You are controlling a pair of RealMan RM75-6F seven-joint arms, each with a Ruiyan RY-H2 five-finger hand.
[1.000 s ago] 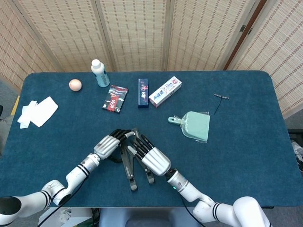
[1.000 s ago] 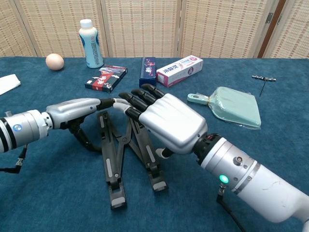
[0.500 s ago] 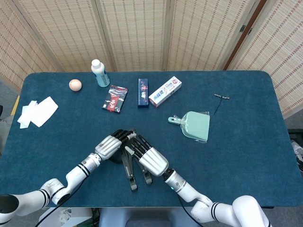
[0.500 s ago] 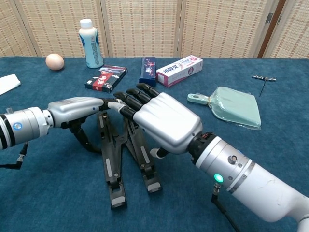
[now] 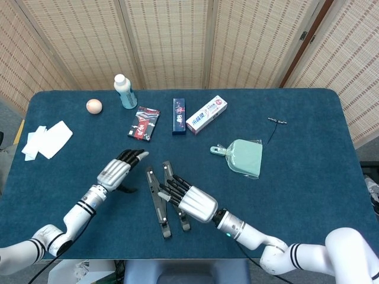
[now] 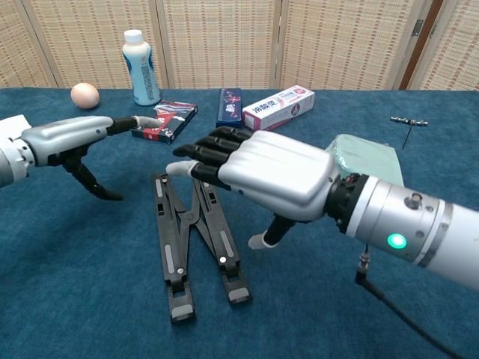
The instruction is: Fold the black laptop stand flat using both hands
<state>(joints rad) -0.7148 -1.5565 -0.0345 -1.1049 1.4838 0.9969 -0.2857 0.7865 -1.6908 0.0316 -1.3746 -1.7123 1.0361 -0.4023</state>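
Chest view shows the black hinged laptop stand point(image 6: 196, 239) lying low on the blue cloth surface point(image 6: 90, 299), legs in a narrow V; both hands hover off it — left hand point(image 6: 78, 138) and right hand point(image 6: 258, 176) fingers loosely spread, empty — likely because it looks nearly flat.

A staged robot test area, likely a lab: a table point(image 5: 308, 195) covered in blue felt stands before woven folding screens point(image 5: 172, 41), with unrelated household items laid out on it, among them a bottle point(image 5: 124, 91), egg point(image 5: 93, 106) and toothpaste box point(image 5: 206, 115).
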